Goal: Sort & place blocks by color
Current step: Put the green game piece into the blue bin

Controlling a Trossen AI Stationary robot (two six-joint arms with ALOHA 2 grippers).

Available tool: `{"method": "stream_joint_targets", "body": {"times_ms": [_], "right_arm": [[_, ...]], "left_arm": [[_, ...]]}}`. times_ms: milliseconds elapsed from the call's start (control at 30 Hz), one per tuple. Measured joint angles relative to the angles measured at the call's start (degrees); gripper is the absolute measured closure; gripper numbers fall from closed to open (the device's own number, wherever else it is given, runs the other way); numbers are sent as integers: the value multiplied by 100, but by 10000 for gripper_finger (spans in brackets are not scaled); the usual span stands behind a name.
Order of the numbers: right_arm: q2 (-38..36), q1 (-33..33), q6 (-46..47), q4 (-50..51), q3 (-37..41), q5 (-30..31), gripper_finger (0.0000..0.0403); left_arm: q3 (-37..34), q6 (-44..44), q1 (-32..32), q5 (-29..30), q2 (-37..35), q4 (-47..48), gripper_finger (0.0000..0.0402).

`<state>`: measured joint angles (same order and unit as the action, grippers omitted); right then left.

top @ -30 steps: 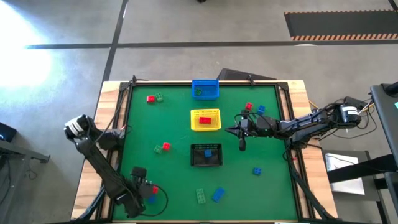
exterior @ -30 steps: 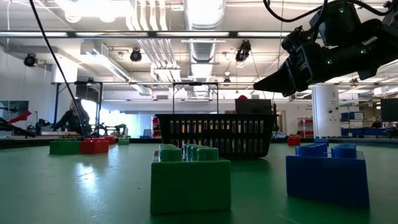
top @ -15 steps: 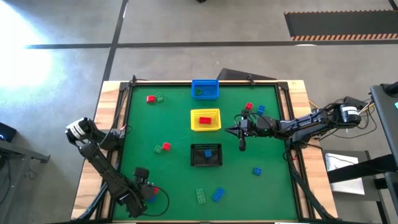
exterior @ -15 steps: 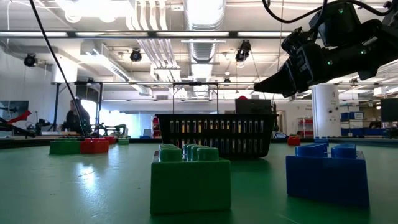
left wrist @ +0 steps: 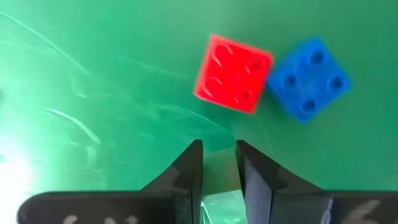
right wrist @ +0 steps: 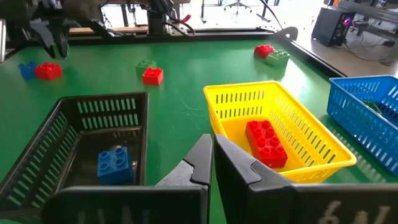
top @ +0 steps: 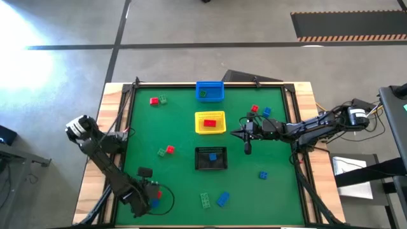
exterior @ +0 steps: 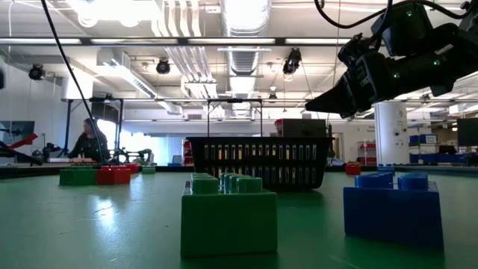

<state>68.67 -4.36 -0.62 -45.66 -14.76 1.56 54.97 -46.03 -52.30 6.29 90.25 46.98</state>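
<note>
A red block and a blue block lie side by side, studs up, at the table's near left corner. My left gripper hangs above the green mat just short of the red block; only a narrow gap shows between its fingers, with nothing in it. My right gripper hovers shut and empty right of the yellow basket, and is also seen in the right wrist view. More red, green and blue blocks lie loose on the mat.
A blue basket holds a green block, the yellow basket a red block, and the black basket a blue block. Loose blocks lie at far left, mid left, far right and near edge.
My left arm has shifted slightly over the near left corner, beside the red and blue blocks, which lie where they were. My right arm has kept still.
</note>
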Motion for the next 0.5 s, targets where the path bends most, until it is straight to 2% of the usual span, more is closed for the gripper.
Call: {"method": "stream_joint_targets", "body": {"times_ms": [100, 267, 367, 500], "right_arm": [[0, 0, 2, 2, 0, 0, 394], [0, 9, 22, 21, 0, 1, 394], [0, 11, 43, 44, 0, -2, 394], [0, 11, 58, 42, 0, -2, 394]], "left_arm": [[-122, 139, 218, 351, -493, -4, 347], [-228, 676, 814, 1278, -1327, -102, 347], [-326, 1343, 1368, 1615, -1681, -565, 347], [-551, 2465, 2291, 1676, -1951, -1565, 347]]}}
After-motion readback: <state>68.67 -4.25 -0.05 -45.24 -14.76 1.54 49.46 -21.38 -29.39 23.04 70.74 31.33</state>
